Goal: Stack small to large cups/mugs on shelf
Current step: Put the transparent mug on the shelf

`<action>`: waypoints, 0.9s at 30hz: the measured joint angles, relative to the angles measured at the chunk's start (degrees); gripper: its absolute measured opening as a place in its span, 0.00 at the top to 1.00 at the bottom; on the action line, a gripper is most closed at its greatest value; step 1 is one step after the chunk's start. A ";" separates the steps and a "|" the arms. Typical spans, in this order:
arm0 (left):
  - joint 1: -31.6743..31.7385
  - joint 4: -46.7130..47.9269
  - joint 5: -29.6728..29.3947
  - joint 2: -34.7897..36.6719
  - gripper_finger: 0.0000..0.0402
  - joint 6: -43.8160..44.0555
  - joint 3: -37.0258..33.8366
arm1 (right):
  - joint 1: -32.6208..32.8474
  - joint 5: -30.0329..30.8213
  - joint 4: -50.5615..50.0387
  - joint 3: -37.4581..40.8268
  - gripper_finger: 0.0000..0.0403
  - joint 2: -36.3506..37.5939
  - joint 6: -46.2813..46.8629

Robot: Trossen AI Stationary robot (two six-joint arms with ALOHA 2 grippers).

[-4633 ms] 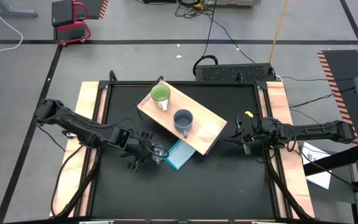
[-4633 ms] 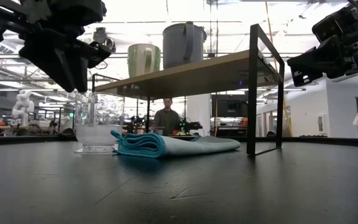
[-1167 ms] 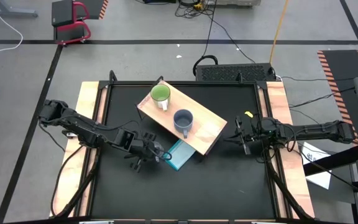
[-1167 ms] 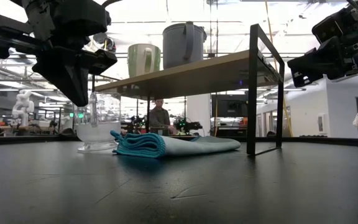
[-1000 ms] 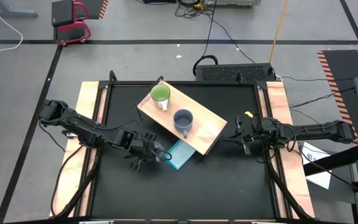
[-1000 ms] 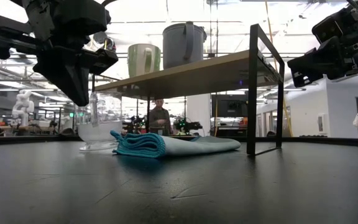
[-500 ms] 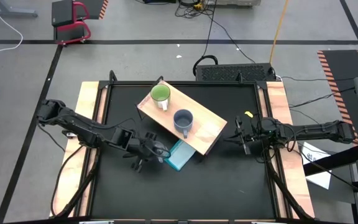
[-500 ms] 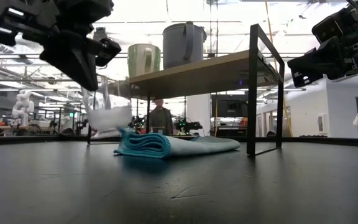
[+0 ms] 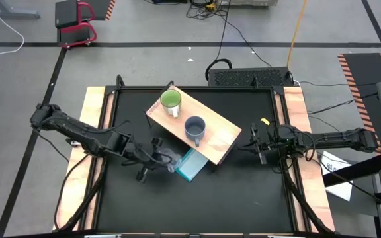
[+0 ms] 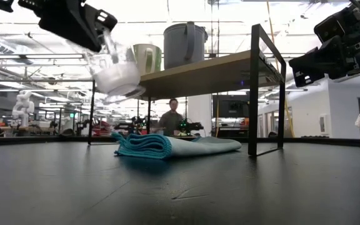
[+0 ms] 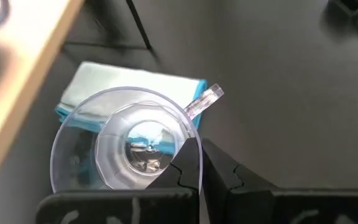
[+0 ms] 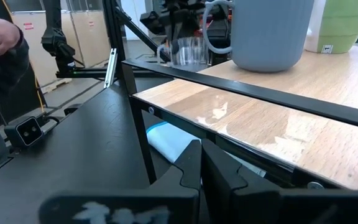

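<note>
The left gripper (image 10: pixel 102 31) pinches the rim of the glass cup (image 10: pixel 114 69), held tilted in the air beside the shelf (image 9: pixel 207 129) near the blue cloth (image 10: pixel 167 145). It is probably light, slick and breakable; the rim wall suits. The right gripper (image 9: pixel 255 147) waits pressed together. No readable writing
</note>
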State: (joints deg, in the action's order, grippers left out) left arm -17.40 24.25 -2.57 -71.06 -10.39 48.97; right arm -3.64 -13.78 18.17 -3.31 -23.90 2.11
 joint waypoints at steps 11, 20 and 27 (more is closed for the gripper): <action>0.01 -8.32 1.07 0.00 0.99 -2.02 2.77 | -0.02 0.00 0.42 0.00 1.00 -0.04 0.00; 0.01 -8.52 1.09 -0.22 0.99 -2.29 10.59 | -0.02 -0.02 0.42 0.00 1.00 -0.04 -0.02; 1.34 -8.28 1.28 -0.20 0.99 -3.71 13.69 | 0.00 -0.01 0.35 0.00 1.00 -0.04 -0.22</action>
State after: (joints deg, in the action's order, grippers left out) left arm -16.06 15.97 -1.28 -71.26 -14.10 62.66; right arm -3.64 -13.79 18.52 -3.31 -23.94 1.89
